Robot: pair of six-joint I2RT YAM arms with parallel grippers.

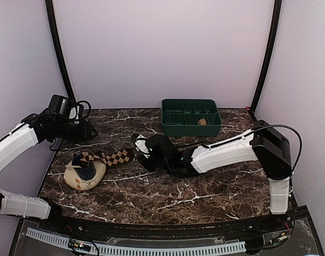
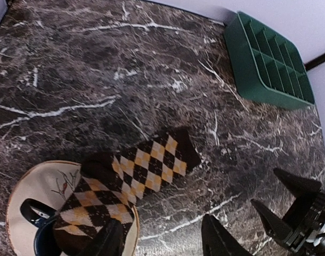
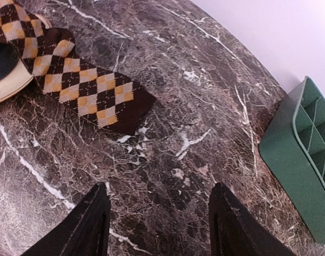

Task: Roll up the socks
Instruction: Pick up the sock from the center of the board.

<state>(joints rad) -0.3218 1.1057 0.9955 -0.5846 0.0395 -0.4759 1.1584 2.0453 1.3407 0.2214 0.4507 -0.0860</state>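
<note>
Right claw (image 3: 160, 191), spread, hangs low over the surface (image 3: 205, 106) with the checked sock (image 3: 82, 85) just ahead-left, seemingly lined up to pinch its flat end. Left claw (image 2: 162, 226), also spread, hovers over the end draped on the dish (image 2: 24, 197).

My bench (image 1: 205, 192) is dark brown marbled stone with white veins, curved along its near edge. Plain pale lilac panels enclose it: a back wall (image 1: 162, 48), a left wall (image 1: 18, 53) and a right wall (image 1: 306, 64). A left black pole (image 1: 59, 48) and a right black pole (image 1: 267, 53) rise at the back corners. The light is soft and even.
</note>
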